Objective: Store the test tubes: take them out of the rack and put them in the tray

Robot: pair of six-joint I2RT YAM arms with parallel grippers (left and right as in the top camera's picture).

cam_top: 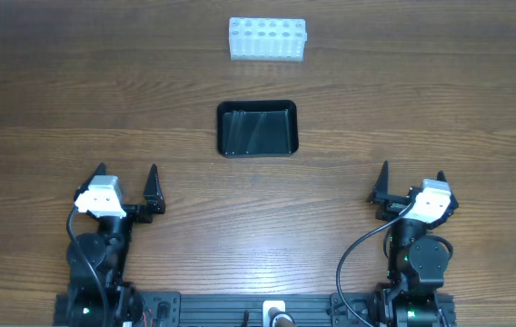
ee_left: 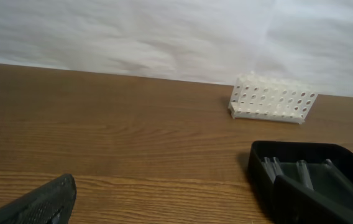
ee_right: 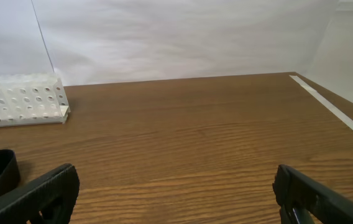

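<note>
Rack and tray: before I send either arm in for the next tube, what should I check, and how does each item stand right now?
1. Left gripper with jaws open and nothing held: ok.
2. Right gripper with jaws open and nothing held: ok.
3. Rack upright on the table, beyond the tray: ok.
4. Tray flat between the arms and the rack, with clear test tubes lying in it: ok.
5. Tubes remaining in the rack's holes: cannot tell.
6. Bare table between both grippers and the tray: ok.

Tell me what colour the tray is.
The tray is black; the top view shows it best.
</note>
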